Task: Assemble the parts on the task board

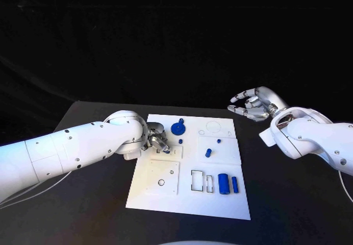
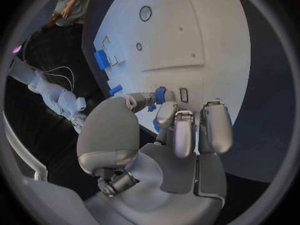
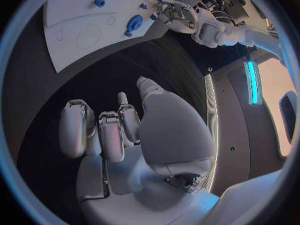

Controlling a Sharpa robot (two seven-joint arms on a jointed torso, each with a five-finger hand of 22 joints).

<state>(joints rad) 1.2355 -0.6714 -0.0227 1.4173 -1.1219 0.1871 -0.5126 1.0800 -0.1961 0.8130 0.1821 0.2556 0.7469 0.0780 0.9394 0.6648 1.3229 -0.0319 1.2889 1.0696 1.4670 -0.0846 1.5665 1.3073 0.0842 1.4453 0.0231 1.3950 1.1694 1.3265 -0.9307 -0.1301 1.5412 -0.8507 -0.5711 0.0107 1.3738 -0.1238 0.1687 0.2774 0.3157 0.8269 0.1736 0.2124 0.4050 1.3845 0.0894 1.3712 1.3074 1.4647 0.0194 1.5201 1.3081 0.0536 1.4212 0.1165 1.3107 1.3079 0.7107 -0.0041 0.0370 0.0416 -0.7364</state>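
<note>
The white task board [image 1: 190, 200] lies in the middle of the black table. My left hand [image 1: 156, 139] rests over the board's left edge. In the left wrist view the left hand [image 2: 170, 135] pinches a small blue part [image 2: 160, 94] between thumb and finger, next to a small slot [image 2: 183, 95]. A round blue part [image 1: 178, 127] stands on the board just beyond it. Two blue cylinders [image 1: 223, 182] lie side by side near the board's front right. My right hand [image 1: 252, 105] hangs above the table past the board's far right corner, fingers loosely bent and apart, holding nothing.
Small blue pieces [image 1: 209, 151] lie scattered mid-board. An empty rectangular recess [image 1: 199, 180] sits left of the cylinders. Bare black table [image 1: 294, 194] stretches to the board's right. The right wrist view shows the board [image 3: 69, 15] and the left hand [image 3: 178, 15] far off.
</note>
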